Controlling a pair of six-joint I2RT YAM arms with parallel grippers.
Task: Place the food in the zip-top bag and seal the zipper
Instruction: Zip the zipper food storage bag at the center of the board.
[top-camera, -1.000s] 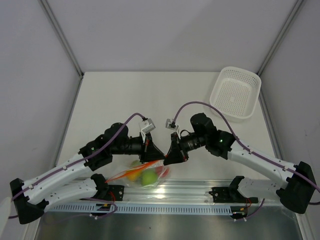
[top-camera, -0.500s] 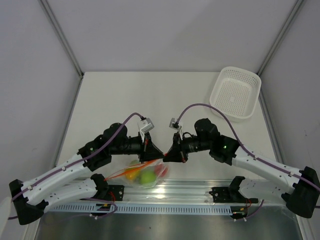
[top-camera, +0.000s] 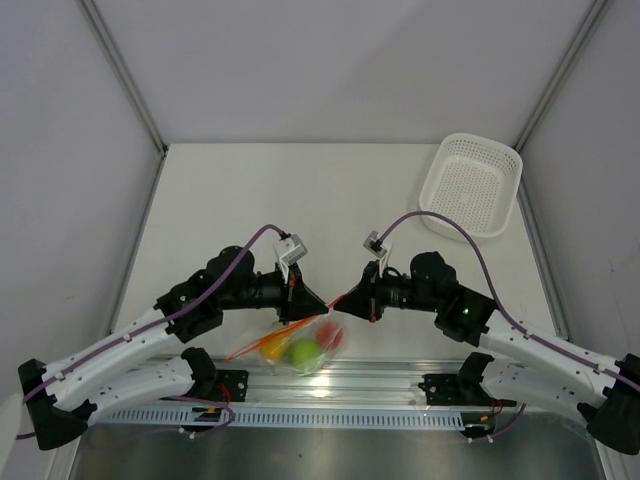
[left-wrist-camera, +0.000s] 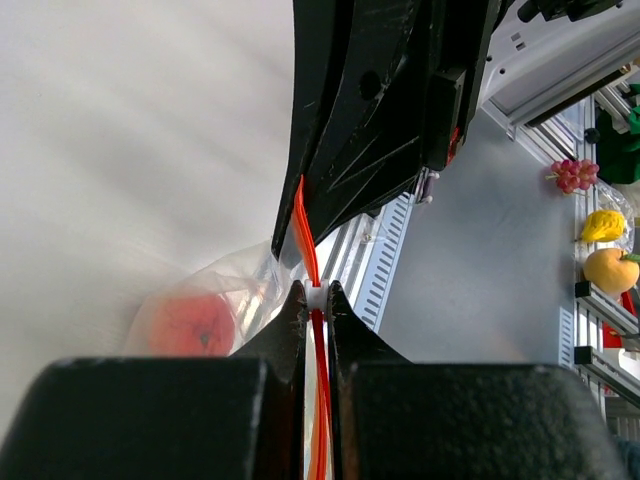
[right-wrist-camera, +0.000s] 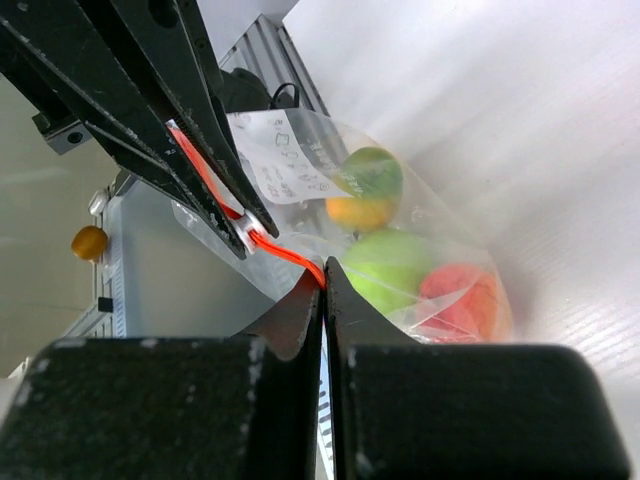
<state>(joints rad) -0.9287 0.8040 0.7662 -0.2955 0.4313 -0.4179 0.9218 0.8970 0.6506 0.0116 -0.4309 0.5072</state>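
The white bench (top-camera: 220, 200) carries a white perforated plastic basket (top-camera: 470, 185) at its far right corner, well apart from everything else. At the near edge, between the two arms and just beside the metal rail, is the small, clear, crinkly zip-top bag (top-camera: 322, 350) (right-wrist-camera: 290, 160) (left-wrist-camera: 240, 285) with a printed white label on its film. All three toy fruits are inside it: a lime-green ball (top-camera: 302, 352) (right-wrist-camera: 385, 268), a yellow-orange piece (top-camera: 272, 348) (right-wrist-camera: 358, 212) touching it, and a smaller red-orange one (top-camera: 328, 335) (right-wrist-camera: 460, 300) (left-wrist-camera: 190, 325) on the ball's other side.

The thin red-orange zipper (top-camera: 262, 344) (right-wrist-camera: 285, 252) (left-wrist-camera: 305, 230) runs slantwise along the bag's mouth. The left pincer (top-camera: 318, 303) (left-wrist-camera: 313, 295) is clamped on it, fingertips closed on its small white slider, with the strip running through. The right pincer (top-camera: 345, 300) (right-wrist-camera: 322, 285) is pinched tight on the same strip just beside, the two pincers' tips nearly touching.
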